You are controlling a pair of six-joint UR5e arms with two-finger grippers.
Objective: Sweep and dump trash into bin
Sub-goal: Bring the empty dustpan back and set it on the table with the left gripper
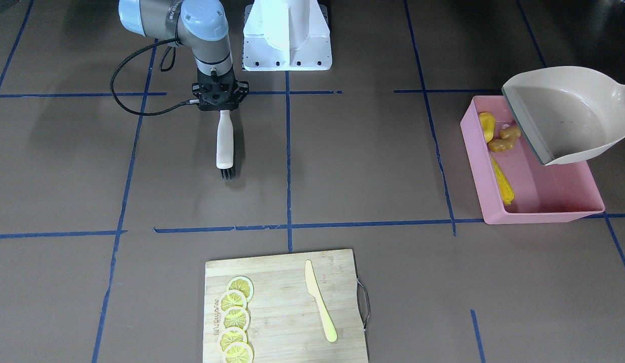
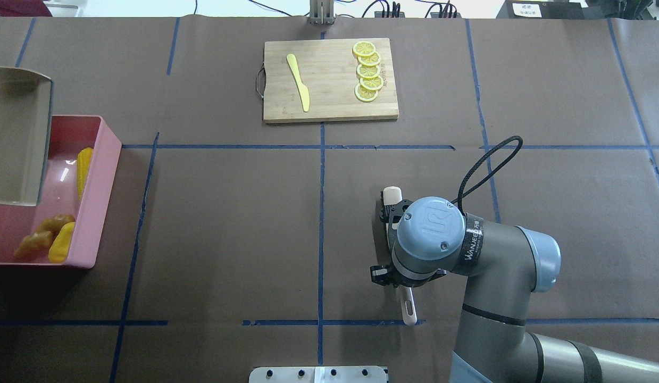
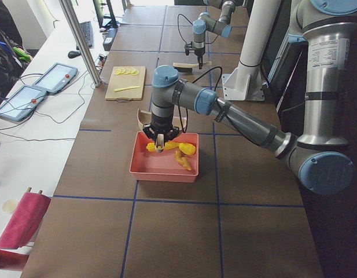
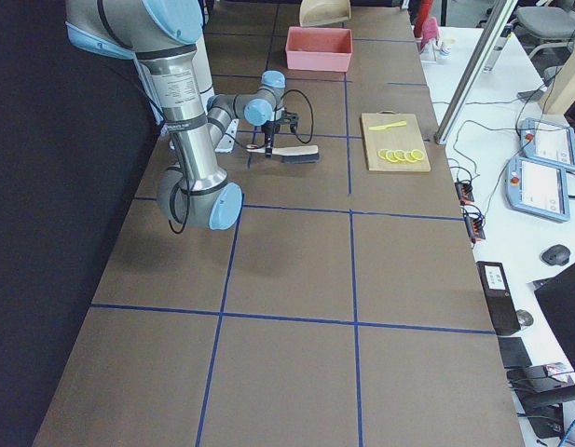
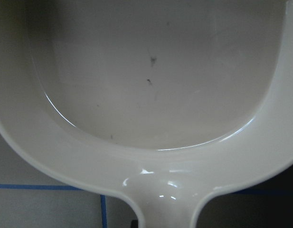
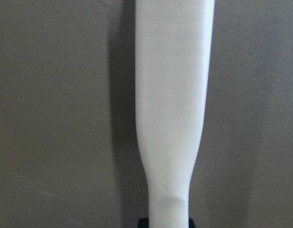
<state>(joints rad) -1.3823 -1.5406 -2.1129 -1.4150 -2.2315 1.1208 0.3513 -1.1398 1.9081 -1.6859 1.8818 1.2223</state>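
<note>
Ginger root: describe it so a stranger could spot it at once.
Find the pink bin at the table's end, under the tilted dustpan. Three pieces lie inside; the ginger root lies beside the smooth oval lump. It alone is knobbly and tan-orange.

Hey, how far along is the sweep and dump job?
Nearly done. The corn cob, yellow lump and ginger root lie in the pink bin. The dustpan hangs empty, tilted over it; the right gripper holds the brush. Probably only setting down the tools is left.
</note>
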